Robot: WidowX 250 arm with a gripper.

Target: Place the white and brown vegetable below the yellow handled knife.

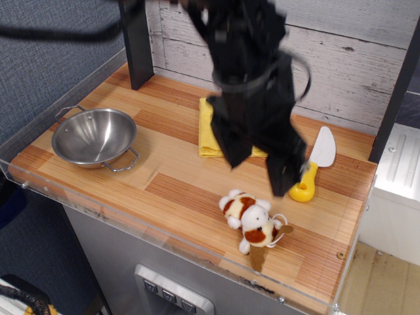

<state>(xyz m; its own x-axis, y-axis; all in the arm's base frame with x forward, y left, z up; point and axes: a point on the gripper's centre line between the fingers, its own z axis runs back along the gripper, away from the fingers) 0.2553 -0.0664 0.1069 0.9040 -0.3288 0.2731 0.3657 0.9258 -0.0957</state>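
The white and brown vegetable [251, 220] lies on the wooden table near the front edge, white knobs with reddish-brown patches and a tan stem end pointing front right. The yellow handled knife [314, 165] lies behind it to the right, white blade toward the wall, yellow handle toward the front, partly covered by my arm. My gripper [259, 172] hangs above the table behind the vegetable, blurred, with its two black fingers spread apart and nothing between them. It does not touch the vegetable.
A steel bowl [94, 137] with wire handles sits at the left. A yellow folded cloth [209, 131] lies behind my arm. A black post [136, 46] stands at the back left. A clear guard edges the table's front [164, 236].
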